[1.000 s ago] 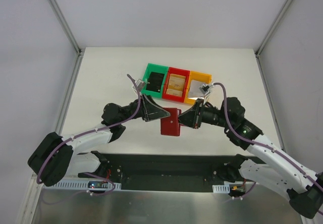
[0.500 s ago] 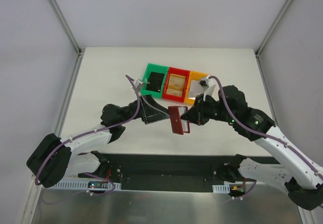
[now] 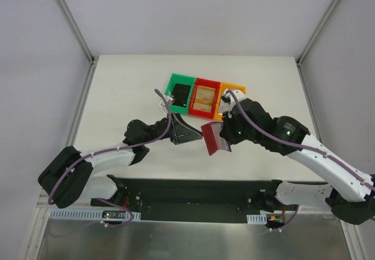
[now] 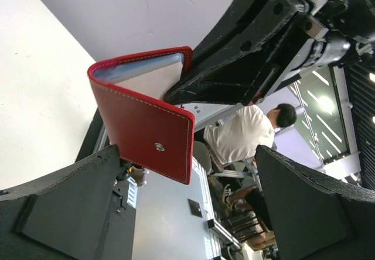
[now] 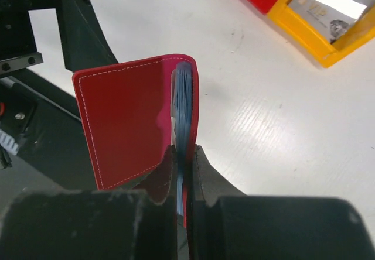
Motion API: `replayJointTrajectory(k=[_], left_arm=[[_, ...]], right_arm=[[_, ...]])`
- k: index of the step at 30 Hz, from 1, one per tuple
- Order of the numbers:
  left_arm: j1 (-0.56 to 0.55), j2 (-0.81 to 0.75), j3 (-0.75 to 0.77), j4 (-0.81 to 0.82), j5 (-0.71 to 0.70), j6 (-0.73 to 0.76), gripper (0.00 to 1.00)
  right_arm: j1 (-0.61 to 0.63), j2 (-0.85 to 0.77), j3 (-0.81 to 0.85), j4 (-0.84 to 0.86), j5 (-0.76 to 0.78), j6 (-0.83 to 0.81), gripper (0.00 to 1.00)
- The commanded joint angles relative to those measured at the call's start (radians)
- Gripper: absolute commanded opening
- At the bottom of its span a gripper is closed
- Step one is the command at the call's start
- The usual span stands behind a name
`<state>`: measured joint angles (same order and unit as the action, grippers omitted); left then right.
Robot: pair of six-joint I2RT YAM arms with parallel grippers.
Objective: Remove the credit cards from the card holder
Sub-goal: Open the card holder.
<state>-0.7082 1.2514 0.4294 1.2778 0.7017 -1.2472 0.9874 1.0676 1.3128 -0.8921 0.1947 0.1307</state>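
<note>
The dark red card holder (image 3: pixel 215 139) hangs partly open above the table, between the two arms. My right gripper (image 3: pixel 226 132) is shut on one of its flaps from the right. In the right wrist view the fingers (image 5: pixel 153 178) pinch a red flap and the grey-blue sleeves (image 5: pixel 183 96), and the other flap (image 5: pixel 123 125) swings free to the left. My left gripper (image 3: pixel 188 133) is open and empty, just left of the holder. In the left wrist view the holder (image 4: pixel 146 125) hangs beyond my open fingers (image 4: pixel 58 201). No loose card shows at the holder.
A row of three bins stands behind the holder: green (image 3: pixel 175 77) with a black card, red (image 3: pixel 206 82) with tan items, yellow (image 3: pixel 235 87) with a silver card. The yellow bin (image 5: pixel 310 26) lies close beyond the right gripper. The arm bases are at the near edge.
The right gripper has carried the card holder to the right and turned it so that its sleeves show from above. The left arm has shifted slightly right and stands apart from the holder.
</note>
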Motion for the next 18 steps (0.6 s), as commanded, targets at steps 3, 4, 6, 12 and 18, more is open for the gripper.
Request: replayJointTrajectory(k=[3, 4, 6, 12, 18], left_arm=[[-0.008, 0.052, -0.006, 0.091, -0.014, 0.015, 0.99], [-0.011, 0.062, -0.001, 0.08, -0.018, 0.018, 0.99], [-0.019, 0.072, 0.009, 0.06, -0.022, 0.034, 0.99], [-0.037, 0.079, 0.042, -0.024, -0.011, 0.095, 0.78], [-0.039, 0.06, 0.043, -0.087, -0.008, 0.132, 0.38]], right_arm=[[0.04, 0.009, 0.008, -0.001, 0.143, 0.021, 0.0], [0.048, 0.005, -0.003, 0.025, 0.12, 0.024, 0.0], [0.053, -0.006, -0.033, 0.094, 0.083, 0.04, 0.0], [0.054, -0.018, -0.064, 0.159, 0.032, 0.06, 0.0], [0.054, -0.075, -0.115, 0.223, -0.032, 0.07, 0.0]])
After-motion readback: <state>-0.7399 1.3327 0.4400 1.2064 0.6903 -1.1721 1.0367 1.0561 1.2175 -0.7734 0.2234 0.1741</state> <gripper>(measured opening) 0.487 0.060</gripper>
